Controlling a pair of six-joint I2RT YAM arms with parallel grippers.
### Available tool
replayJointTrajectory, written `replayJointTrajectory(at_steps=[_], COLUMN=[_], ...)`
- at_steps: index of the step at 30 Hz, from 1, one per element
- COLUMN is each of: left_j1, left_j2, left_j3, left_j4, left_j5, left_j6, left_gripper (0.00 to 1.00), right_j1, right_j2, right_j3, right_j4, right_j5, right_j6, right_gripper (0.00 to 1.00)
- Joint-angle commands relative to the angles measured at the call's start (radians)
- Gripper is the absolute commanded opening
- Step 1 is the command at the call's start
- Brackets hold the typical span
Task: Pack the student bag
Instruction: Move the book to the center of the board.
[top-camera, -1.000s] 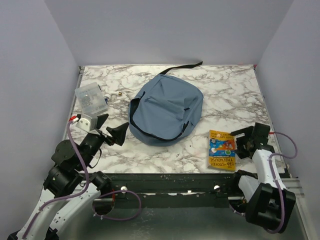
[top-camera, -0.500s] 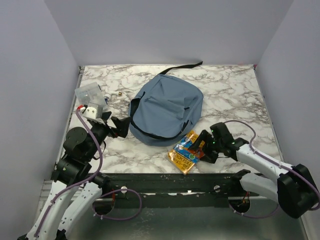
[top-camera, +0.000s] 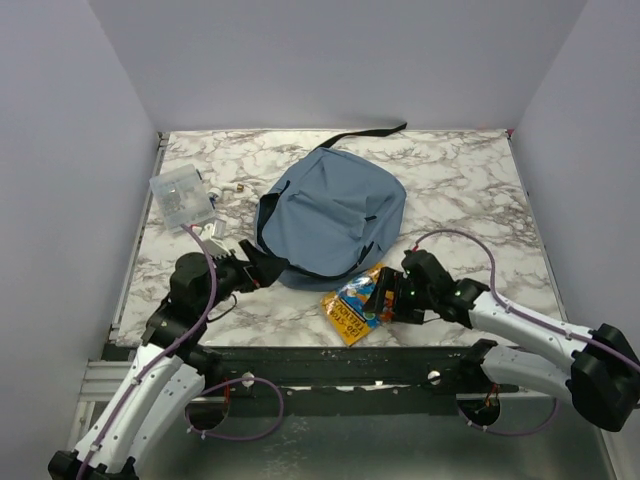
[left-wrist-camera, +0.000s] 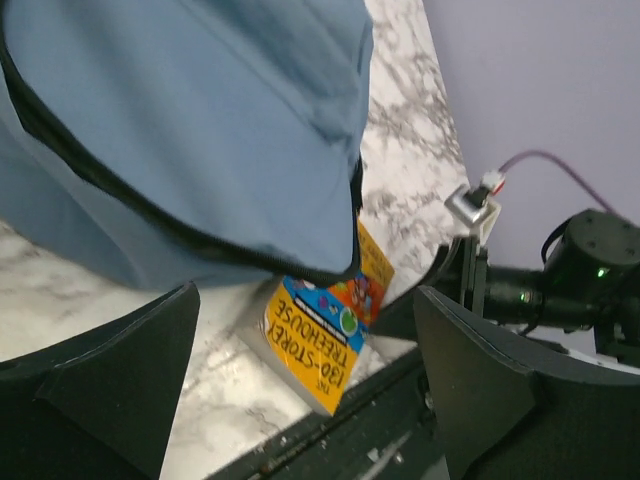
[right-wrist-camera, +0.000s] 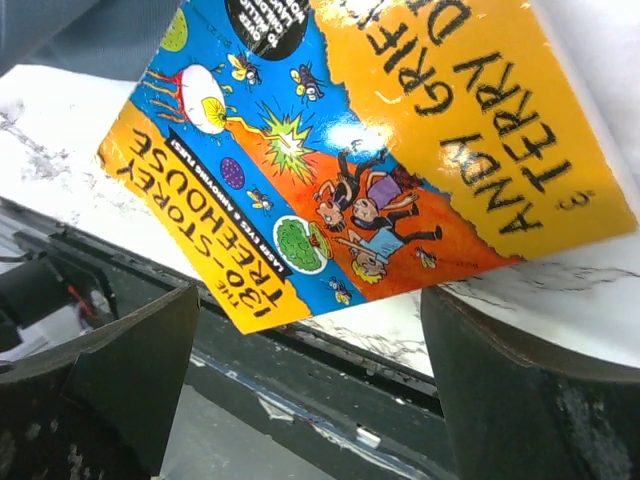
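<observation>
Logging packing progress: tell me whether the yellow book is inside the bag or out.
Out. The yellow book lies on the marble table at the student bag's near edge, its cover showing.

Your top camera looked down over the table (top-camera: 470, 190), left wrist view sat low beside the student bag (left-wrist-camera: 180, 100), right wrist view closest, all shared the book (right-wrist-camera: 380, 160).

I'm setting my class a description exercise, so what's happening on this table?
The student bag lies on the marble table. The left gripper, open, sits at the bag's near-left edge. The right gripper, also open, is at a yellow paperback lying against the bag's near edge, not yet inside.
</observation>
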Motion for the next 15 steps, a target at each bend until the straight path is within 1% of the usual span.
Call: replayJointTrajectory(at_steps=[1,3,5,8,10,12,15], left_j1=[0.004,-0.001,-0.010,-0.036,-0.053,-0.086,-0.164], left_j2=[-0.054,-0.068,-0.076,-0.058,-0.025,0.006,0.057], left_j3=[-0.131,-0.191,-0.244,-0.306,-0.331,-0.342,-0.345], left_j4=[0.093,0.128,0.158,0.179,0.190,0.202,0.211], left_j5=[0.193,0.233,0.258,0.248,0.240,0.213,0.142], left_j6=[-0.199,-0.268,-0.324,-0.378,-0.418,-0.447,-0.487], left_gripper=[0.91,0.92,0.92,0.92,0.91,0.90,0.88], right_j1=[0.005,0.004,0.004,0.003,-0.020,-0.090,-0.203], right_j2=[-0.010,-0.017,-0.039,-0.054,-0.022,0.034,0.092], right_j3=[0.138,0.171,0.183,0.190,0.190,0.201,0.166], right_j4=[-0.182,-0.236,-0.240,-0.178,-0.120,-0.090,0.004], right_j5=[0.251,0.338,0.396,0.455,0.474,0.426,0.263], right_j6=[-0.184,-0.212,-0.206,-0.198,-0.219,-0.245,-0.279], right_gripper=[0.96,0.97,0.98,1.00,1.00,1.00,1.00])
